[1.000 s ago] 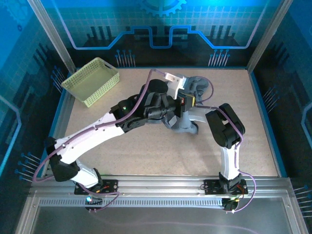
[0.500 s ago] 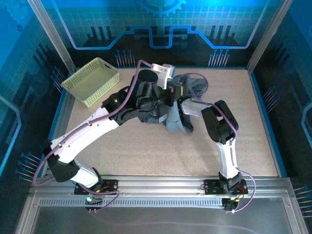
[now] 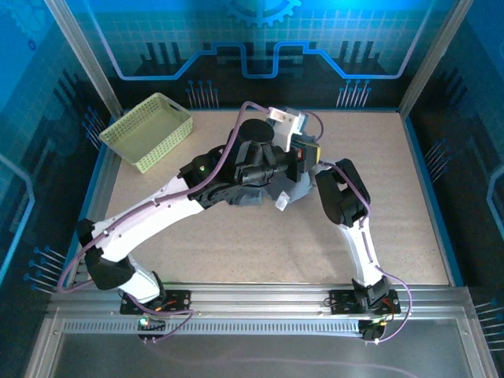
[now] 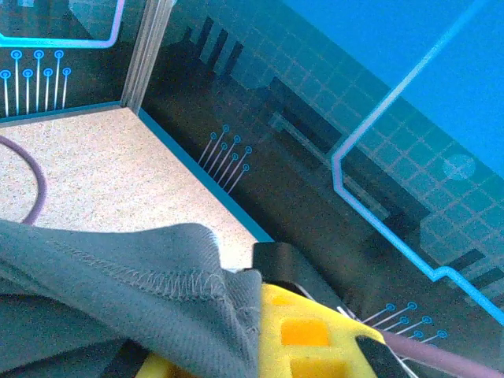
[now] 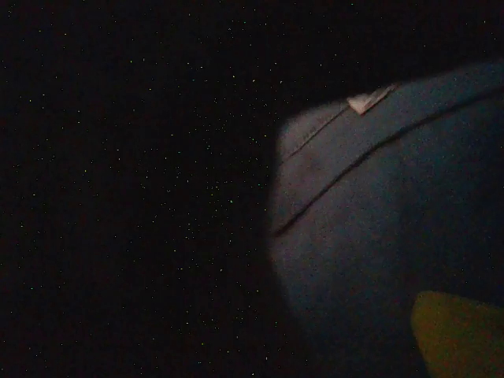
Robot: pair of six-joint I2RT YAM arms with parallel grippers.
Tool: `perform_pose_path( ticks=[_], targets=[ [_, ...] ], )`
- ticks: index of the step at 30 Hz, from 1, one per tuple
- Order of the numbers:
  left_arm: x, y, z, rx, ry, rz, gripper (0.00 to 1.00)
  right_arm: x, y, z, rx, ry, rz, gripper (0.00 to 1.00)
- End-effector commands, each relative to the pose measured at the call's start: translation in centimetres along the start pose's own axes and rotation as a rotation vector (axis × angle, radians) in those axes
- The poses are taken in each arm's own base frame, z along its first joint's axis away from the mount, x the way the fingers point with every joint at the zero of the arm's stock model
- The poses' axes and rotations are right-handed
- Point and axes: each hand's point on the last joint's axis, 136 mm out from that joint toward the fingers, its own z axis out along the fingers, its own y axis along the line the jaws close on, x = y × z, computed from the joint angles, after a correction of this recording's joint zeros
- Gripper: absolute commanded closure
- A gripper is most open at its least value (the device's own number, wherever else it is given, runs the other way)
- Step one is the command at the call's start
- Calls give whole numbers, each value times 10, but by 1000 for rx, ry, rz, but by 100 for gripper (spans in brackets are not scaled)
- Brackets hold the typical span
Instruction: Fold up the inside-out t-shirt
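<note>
The inside-out t-shirt (image 3: pixel 272 193) is a dark grey bunch at the table's middle back, mostly under both arms, with a small white tag (image 3: pixel 282 203) showing. My left gripper (image 3: pixel 303 156) is above it, shut on the t-shirt. In the left wrist view a stitched hem of the t-shirt (image 4: pixel 118 276) drapes over the left gripper (image 4: pixel 236 331) and its yellow finger (image 4: pixel 307 331). My right arm (image 3: pixel 340 197) reaches into the bunch from the right. The right wrist view is dark, with t-shirt fabric (image 5: pixel 370 205), a white tag (image 5: pixel 366 102) and one yellow finger (image 5: pixel 457 331).
A pale yellow-green lattice basket (image 3: pixel 148 130) stands at the back left corner. A blue rim and metal posts (image 3: pixel 429 181) bound the table. A purple cable (image 4: pixel 31 189) loops over the tabletop near the back wall.
The left gripper has carried the shirt slightly up, and the hanging fabric has collapsed into a smaller bunch. The right arm has pushed further left into it.
</note>
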Motion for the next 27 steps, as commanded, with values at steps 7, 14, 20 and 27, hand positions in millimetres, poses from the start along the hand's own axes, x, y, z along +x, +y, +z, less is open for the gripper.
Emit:
perform_pose_path(
  ticks=[7, 14, 20, 27],
  targets=[
    [-49, -45, -42, 131, -164, 29, 100, 79, -32, 11, 330, 233, -65, 0],
    [-60, -36, -57, 85, -215, 47, 100, 92, -47, 5, 498, 277, -57, 0],
    [-65, -4, -72, -10, -263, 10, 100, 99, -62, -2, 586, 302, -52, 8],
    [-71, 67, -102, -223, -327, -42, 99, 99, -79, -21, 650, 305, -70, 14]
  ],
)
